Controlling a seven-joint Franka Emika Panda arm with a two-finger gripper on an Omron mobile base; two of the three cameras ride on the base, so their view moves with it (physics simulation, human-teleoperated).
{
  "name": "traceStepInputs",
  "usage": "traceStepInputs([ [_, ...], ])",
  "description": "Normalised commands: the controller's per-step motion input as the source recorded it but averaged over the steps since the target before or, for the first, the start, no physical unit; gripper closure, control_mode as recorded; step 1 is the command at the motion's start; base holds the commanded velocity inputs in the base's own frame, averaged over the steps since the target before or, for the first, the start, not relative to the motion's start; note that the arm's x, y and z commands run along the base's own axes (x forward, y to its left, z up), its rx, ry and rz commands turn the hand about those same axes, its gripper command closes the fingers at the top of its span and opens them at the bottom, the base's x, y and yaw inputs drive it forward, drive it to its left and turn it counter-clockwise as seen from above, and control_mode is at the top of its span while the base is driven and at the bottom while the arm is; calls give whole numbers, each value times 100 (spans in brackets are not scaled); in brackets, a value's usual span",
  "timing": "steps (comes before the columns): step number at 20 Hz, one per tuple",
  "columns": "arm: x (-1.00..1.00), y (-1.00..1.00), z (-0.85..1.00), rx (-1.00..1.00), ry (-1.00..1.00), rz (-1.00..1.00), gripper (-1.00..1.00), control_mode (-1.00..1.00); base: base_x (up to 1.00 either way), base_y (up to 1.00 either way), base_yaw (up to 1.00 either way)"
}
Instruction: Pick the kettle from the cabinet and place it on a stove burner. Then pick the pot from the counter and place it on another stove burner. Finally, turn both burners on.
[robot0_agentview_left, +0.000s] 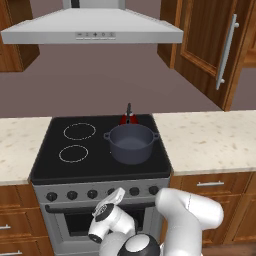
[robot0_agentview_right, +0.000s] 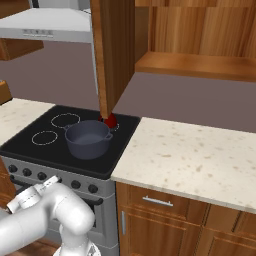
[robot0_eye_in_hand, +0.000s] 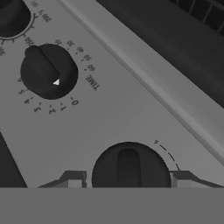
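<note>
Gripper (robot0_eye_in_hand: 127, 180): bottom centre of your hand view, fingers apart, straddling a black knob (robot0_eye_in_hand: 130, 166).
Pot (robot0_agentview_left: 131, 143): centre of your left base view, on cooktop (robot0_agentview_left: 55, 165).
Kettle (robot0_agentview_left: 128, 118): just behind it.

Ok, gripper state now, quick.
Gripper: open, fingertips standing either side of a black stove knob on the front panel, not yet closed on it; holding nothing.
</note>
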Motion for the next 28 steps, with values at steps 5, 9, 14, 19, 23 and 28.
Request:
traceStepInputs([
  [5, -7, 0, 0, 1, 0, 0, -100, -100, 0, 0, 0],
  [9, -13, 2, 0, 4, 0, 2, -100, -100, 0, 0, 0],
  [14, -9, 3, 0, 3, 0, 3, -100, -100, 0, 0, 0],
  [19, -3, 10, 0, 1, 0, 3, -100, -100, 0, 0, 0],
  [23, -6, 12, 0, 0, 0, 4, -100, -100, 0, 0, 0],
  [28, -19, 10, 0, 2, -1, 5, -100, -100, 0, 0, 0],
])
